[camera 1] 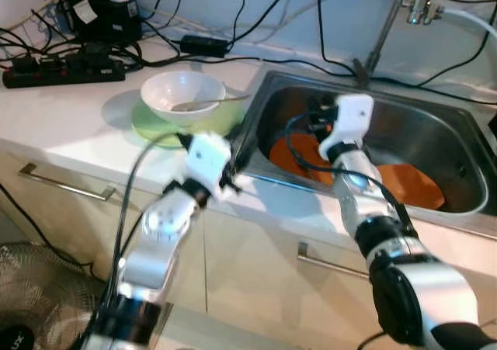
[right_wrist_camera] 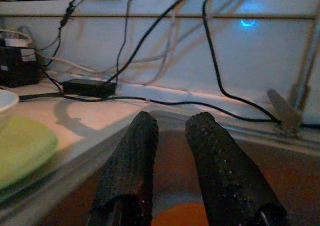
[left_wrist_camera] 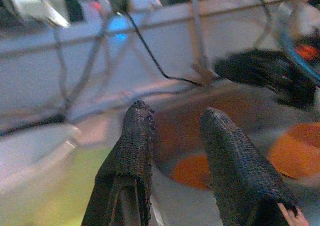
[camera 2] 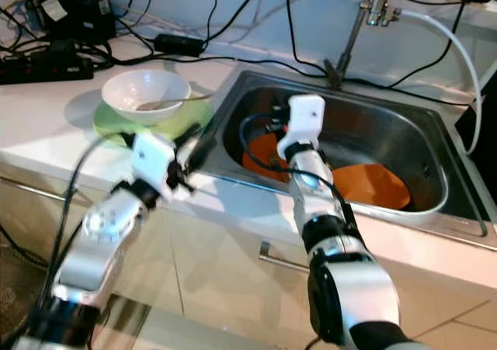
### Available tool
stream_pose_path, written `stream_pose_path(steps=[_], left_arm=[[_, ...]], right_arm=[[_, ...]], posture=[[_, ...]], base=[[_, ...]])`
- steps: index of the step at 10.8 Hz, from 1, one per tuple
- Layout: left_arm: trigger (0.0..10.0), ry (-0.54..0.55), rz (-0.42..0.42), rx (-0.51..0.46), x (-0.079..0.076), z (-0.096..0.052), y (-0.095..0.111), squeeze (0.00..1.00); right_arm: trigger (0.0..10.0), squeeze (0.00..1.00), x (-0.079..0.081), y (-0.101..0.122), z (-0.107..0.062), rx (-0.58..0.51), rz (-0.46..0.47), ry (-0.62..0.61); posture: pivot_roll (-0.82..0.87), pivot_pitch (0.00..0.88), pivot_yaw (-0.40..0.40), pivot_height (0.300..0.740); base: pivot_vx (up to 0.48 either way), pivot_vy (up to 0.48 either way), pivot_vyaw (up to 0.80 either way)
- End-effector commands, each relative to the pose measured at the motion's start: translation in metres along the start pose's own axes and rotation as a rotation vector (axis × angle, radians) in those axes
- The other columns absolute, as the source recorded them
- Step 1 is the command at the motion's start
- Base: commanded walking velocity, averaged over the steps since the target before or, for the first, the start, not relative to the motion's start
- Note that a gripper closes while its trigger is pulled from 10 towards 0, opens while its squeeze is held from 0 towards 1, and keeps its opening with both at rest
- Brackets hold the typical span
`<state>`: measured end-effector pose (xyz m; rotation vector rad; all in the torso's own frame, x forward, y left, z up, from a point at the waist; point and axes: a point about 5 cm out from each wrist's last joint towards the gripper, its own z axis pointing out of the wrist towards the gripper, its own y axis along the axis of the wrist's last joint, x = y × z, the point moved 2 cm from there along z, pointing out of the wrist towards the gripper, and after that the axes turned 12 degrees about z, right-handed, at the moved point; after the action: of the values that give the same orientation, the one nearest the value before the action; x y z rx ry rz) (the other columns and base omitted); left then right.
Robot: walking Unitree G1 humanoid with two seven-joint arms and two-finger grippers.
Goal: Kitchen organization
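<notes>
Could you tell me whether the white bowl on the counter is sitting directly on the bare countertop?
No, the white bowl rests on a green plate left of the sink.

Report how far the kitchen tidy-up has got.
Nothing looks put away yet. The white bowl sits on the green plate on the counter; two orange plates lie in the sink. Both end effectors, left and right, are open and empty at the sink.

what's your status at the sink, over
Left tool open at the sink's left rim, empty. Right tool open, over the sink, above an orange plate. White bowl with spoon on green plate beside; cables behind.
</notes>
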<state>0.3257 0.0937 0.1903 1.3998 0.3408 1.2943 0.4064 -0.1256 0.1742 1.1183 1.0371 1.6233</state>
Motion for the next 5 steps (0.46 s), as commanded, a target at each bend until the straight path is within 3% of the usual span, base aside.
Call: stream_pose_path(steps=[1, 3, 4, 5], left_arm=[[10.0, 0.039, 0.064, 0.000, 0.009, 0.006, 0.002, 0.00], [10.0, 0.058, 0.239, 0.073, 0.018, 0.017, -0.008, 0.00], [10.0, 0.070, 0.274, 0.093, 0.021, 0.021, -0.010, 0.00], [10.0, 0.075, 0.379, 0.126, 0.024, 0.031, -0.014, 0.00]], right_arm=[[10.0, 0.00, -0.003, 0.001, -0.001, -0.013, 0.024, -0.026], [10.0, 0.00, 0.001, -0.005, -0.004, -0.002, 0.040, -0.031], [10.0, 0.00, 0.002, -0.006, -0.005, -0.001, 0.046, -0.029], [10.0, 0.00, 0.006, -0.008, -0.005, 0.005, 0.051, -0.021]], posture=[[0.26, 0.026, -0.087, 0.740], [0.26, 0.016, -0.081, 0.740], [0.26, 0.016, -0.081, 0.740], [0.26, 0.002, -0.080, 0.740]], base=[[0.000, 0.000, 0.00], [0.000, 0.000, 0.00], [0.000, 0.000, 0.00], [0.000, 0.000, 0.00]])
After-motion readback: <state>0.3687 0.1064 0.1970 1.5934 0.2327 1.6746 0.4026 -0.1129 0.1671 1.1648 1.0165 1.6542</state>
